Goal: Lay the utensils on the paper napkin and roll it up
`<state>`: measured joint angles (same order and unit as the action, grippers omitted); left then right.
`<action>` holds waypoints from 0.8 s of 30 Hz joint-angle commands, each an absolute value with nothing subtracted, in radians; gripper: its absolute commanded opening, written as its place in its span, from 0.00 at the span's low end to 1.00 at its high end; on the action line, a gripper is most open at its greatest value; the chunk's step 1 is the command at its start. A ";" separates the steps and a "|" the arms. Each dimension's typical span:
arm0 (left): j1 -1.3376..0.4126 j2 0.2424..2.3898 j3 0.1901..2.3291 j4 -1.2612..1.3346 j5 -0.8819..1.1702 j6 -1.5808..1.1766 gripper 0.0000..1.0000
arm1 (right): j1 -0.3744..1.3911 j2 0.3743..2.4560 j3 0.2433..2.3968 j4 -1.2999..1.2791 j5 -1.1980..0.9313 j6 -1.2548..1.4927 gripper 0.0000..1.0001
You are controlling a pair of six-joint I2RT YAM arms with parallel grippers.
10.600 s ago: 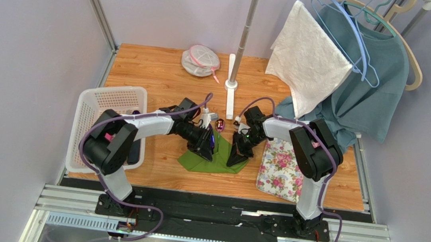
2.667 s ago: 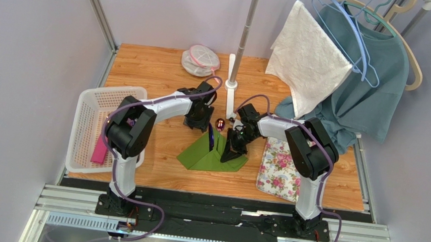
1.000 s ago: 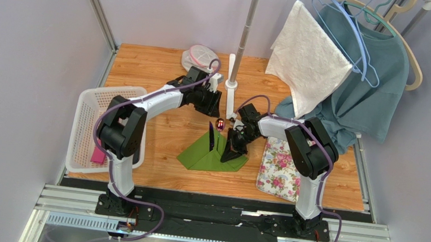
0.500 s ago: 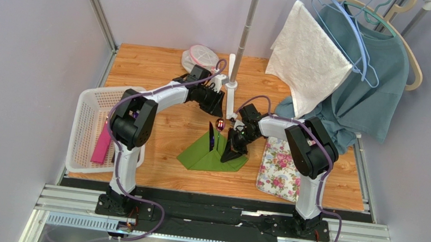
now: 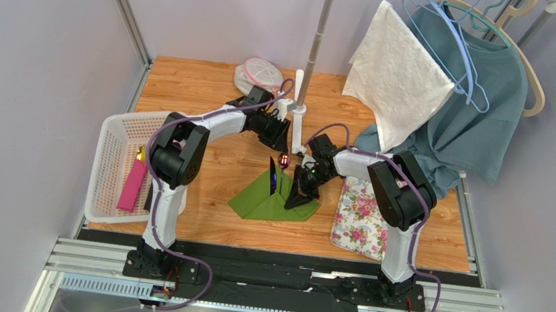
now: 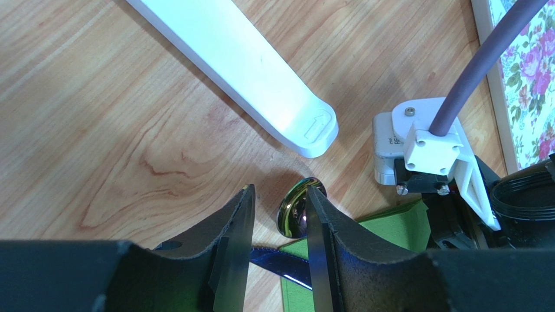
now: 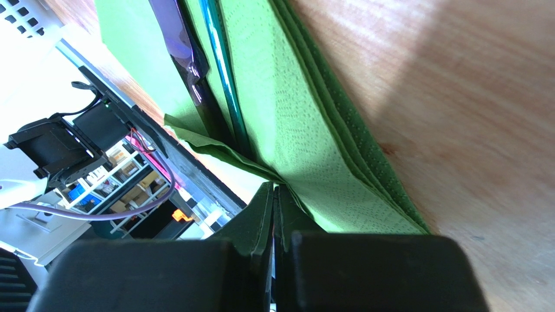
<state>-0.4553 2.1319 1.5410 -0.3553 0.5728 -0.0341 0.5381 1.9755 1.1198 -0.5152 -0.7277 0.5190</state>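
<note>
The green paper napkin (image 5: 259,202) lies folded on the wooden table, its right flap lifted over the utensils. My right gripper (image 5: 299,197) is shut on that flap's edge; in the right wrist view the jaws (image 7: 273,198) pinch the napkin (image 7: 313,130) beside a dark purple handle (image 7: 184,45) and a teal one (image 7: 223,62). The utensils (image 5: 273,177) stick out toward the back, ending in a glossy spoon head (image 5: 284,160). My left gripper (image 5: 276,134) hovers just behind it. Its fingers are open (image 6: 280,192) with nothing between them. The spoon head (image 6: 293,209) sits by the right fingertip, above a blue blade (image 6: 279,260).
A white stand foot (image 6: 247,62) and its pole (image 5: 317,36) rise just behind the spoon. A floral mat (image 5: 364,215) lies to the right, a white basket (image 5: 114,156) with a pink item to the left. A white cloth (image 5: 394,75) and teal garment hang back right.
My left gripper has slid a little right and down toward the spoon head, its jaws widening slightly. The right gripper and the napkin have stayed put.
</note>
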 commanded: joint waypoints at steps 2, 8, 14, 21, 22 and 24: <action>-0.454 2.143 1.577 -0.342 0.617 -0.002 0.44 | 0.529 2.002 1.106 -0.511 -0.650 0.506 0.01; -0.454 2.155 1.580 -0.341 0.627 -0.002 0.42 | 0.526 2.009 1.109 -0.511 -0.650 0.506 0.01; -0.454 2.155 1.571 -0.333 0.637 -0.009 0.36 | 0.525 2.010 1.106 -0.512 -0.647 0.505 0.01; -0.451 2.125 1.539 -0.307 0.634 -0.018 0.31 | 0.525 2.016 1.108 -0.512 -0.650 0.508 0.01; -0.449 2.120 1.536 -0.305 0.634 -0.017 0.31 | 0.523 2.017 1.108 -0.512 -0.649 0.508 0.01; -0.448 2.103 1.523 -0.298 0.630 -0.020 0.30 | 0.525 2.017 1.108 -0.512 -0.649 0.508 0.01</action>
<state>-0.4549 2.1571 1.5398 -0.3424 0.6102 -0.0353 0.5320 1.9812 1.1198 -0.5156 -0.7387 0.5243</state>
